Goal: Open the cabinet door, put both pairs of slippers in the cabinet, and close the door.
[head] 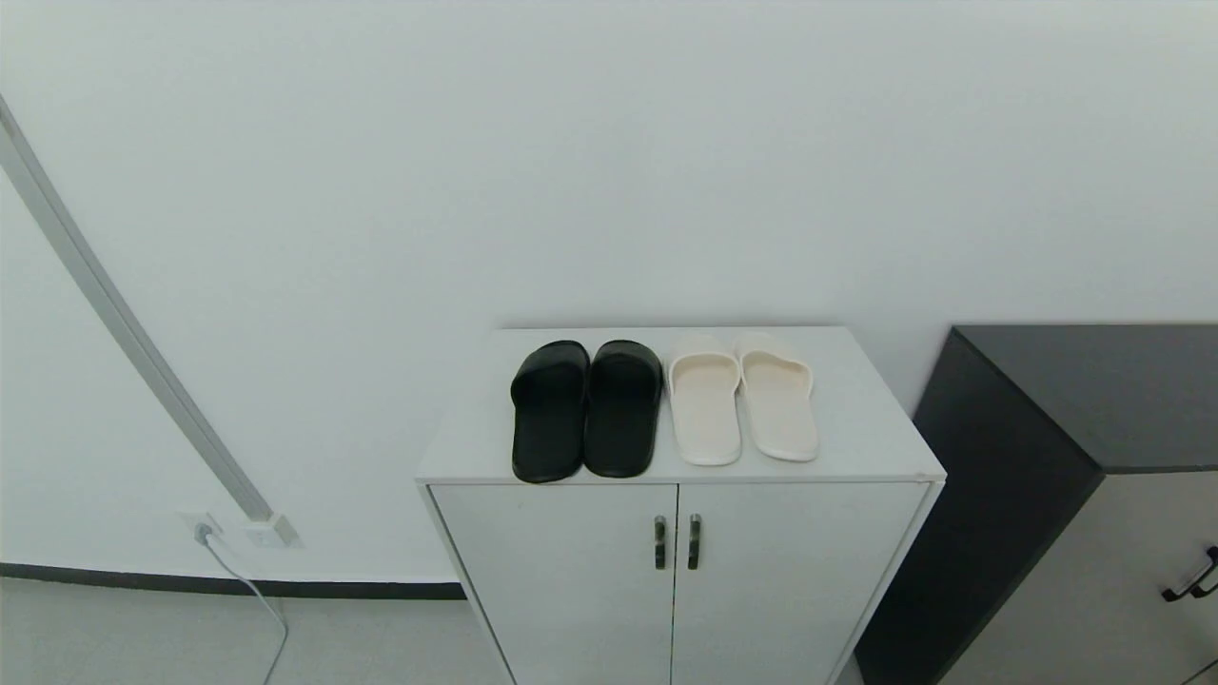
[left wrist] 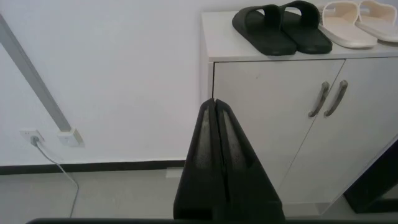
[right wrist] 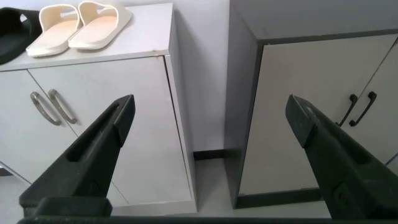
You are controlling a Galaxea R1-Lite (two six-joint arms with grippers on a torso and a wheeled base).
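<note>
A white cabinet [head: 799, 580] stands against the wall with both doors shut; two metal handles [head: 677, 541] meet at the middle. On its top lie a black pair of slippers [head: 585, 409] on the left and a cream pair of slippers [head: 742, 397] on the right. My left gripper [left wrist: 215, 109] is shut, empty, low and in front of the cabinet's left side [left wrist: 267, 118]. My right gripper [right wrist: 208, 115] stands open and empty, low before the gap between the white cabinet [right wrist: 99, 124] and the dark one. The black slippers [left wrist: 283, 28] and cream slippers [right wrist: 78, 25] lie well above both grippers.
A dark cabinet [head: 1075, 476] with a light front and black handles [head: 1189, 576] stands close to the right of the white one. A wall socket with a grey cable [head: 243, 580] and a slanted grey wall strip [head: 124, 323] are at the left. Open floor lies left of the cabinet.
</note>
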